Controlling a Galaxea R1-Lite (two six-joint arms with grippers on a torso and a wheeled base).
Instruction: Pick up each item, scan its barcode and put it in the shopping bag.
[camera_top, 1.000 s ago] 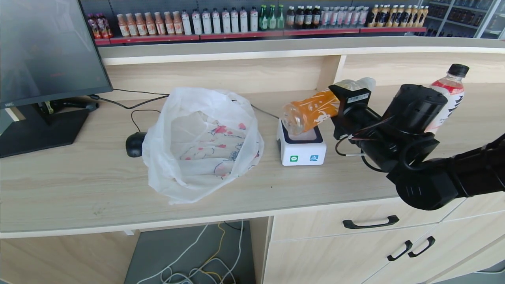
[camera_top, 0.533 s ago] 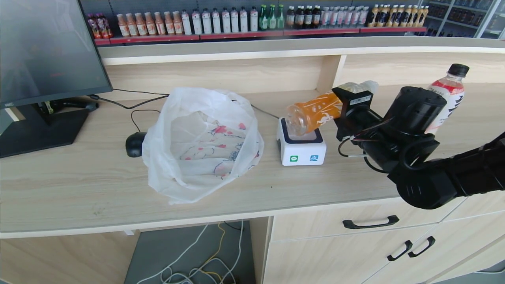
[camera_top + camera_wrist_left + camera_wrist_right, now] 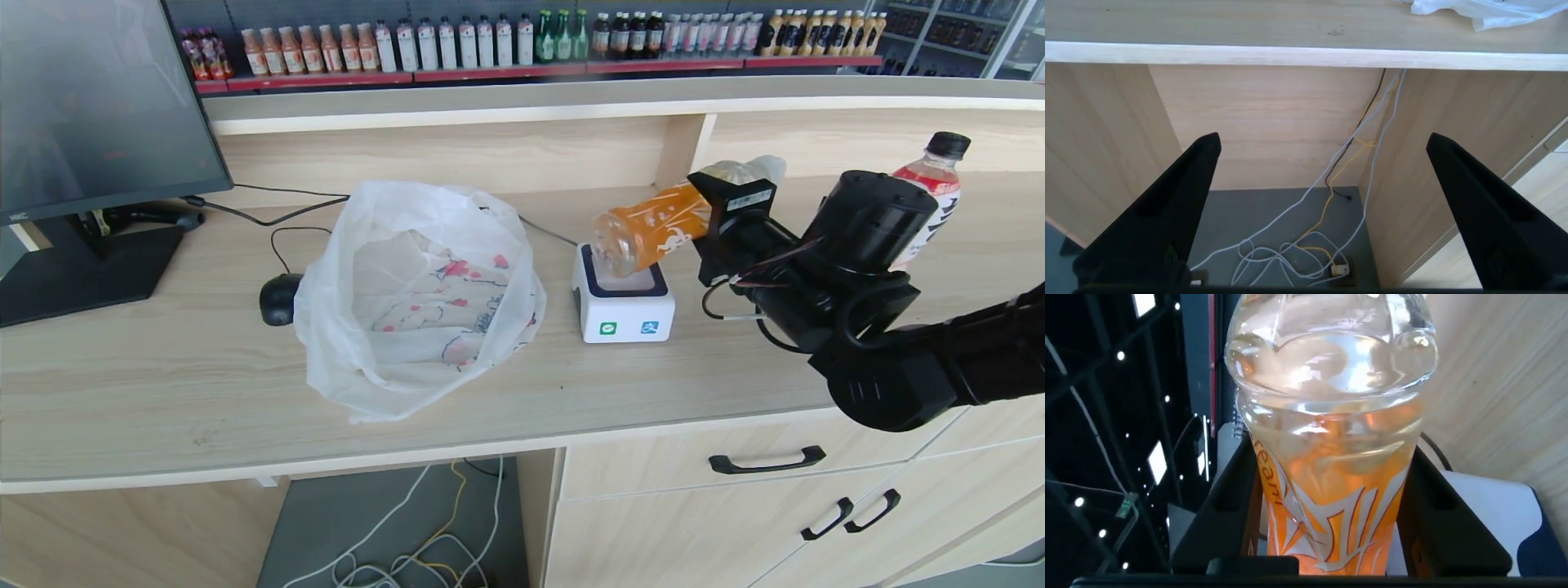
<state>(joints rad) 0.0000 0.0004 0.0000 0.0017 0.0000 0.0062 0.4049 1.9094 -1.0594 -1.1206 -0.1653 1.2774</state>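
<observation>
An orange drink bottle (image 3: 653, 226) lies nearly level in the air, its base over the white barcode scanner (image 3: 624, 309) on the counter. My right gripper (image 3: 722, 208) is shut on its upper part; the wrist view shows the bottle (image 3: 1331, 441) between both fingers (image 3: 1229, 510), with the scanner (image 3: 1503, 510) beyond. The white shopping bag (image 3: 416, 298) stands open to the scanner's left. A red-and-white bottle (image 3: 931, 192) with a black cap stands upright behind my right arm. My left gripper (image 3: 1323, 204) hangs open above and in front of the counter edge, holding nothing.
A monitor (image 3: 98, 106) stands at the far left with a handheld scanner (image 3: 155, 216) under it. A black mouse (image 3: 279, 298) and its cable lie beside the bag. A raised ledge (image 3: 522, 102) runs along the back. Loose cables (image 3: 1315, 237) lie under the counter.
My right arm has barely moved with the orange bottle, which still hovers over the scanner. Bag and standing bottle have not moved.
</observation>
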